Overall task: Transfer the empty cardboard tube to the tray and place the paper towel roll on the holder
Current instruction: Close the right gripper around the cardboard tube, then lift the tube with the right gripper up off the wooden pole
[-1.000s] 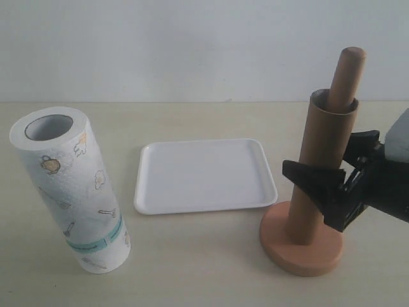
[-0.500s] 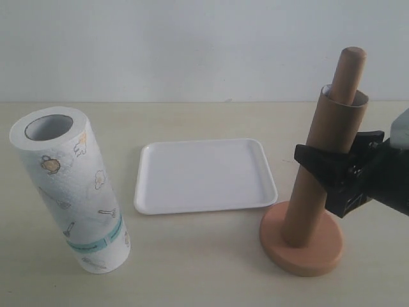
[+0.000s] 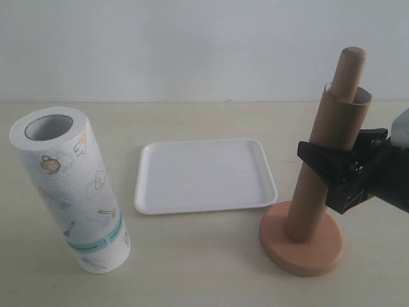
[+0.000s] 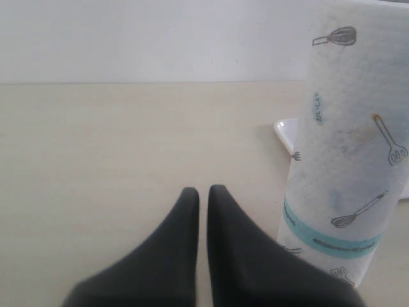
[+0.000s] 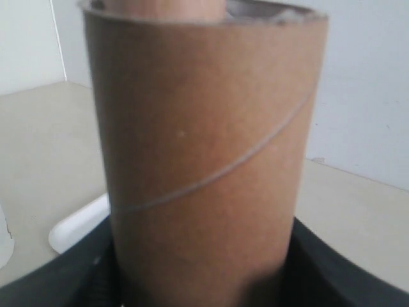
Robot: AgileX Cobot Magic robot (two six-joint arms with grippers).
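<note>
The empty cardboard tube (image 3: 335, 121) is sleeved over the post of the wooden holder (image 3: 300, 248) at the right and leans with it; the post's round top (image 3: 350, 67) sticks out above. My right gripper (image 3: 339, 152) is shut on the tube's middle, and the tube (image 5: 204, 160) fills the right wrist view between the dark fingers (image 5: 57, 281). The paper towel roll (image 3: 70, 192) stands upright at the left. My left gripper (image 4: 203, 192) is shut on nothing, well above the table beside the roll (image 4: 345, 160). The white tray (image 3: 204, 144) lies in the middle, empty.
A pale wall runs behind the beige table. The tray's corner (image 4: 284, 128) shows behind the roll in the left wrist view, and its rim (image 5: 77, 227) shows beside the tube in the right wrist view.
My right gripper closed onto the tube and rose a little. The tube slid slightly up the post and now leans more to the right. The roll and tray have not moved.
</note>
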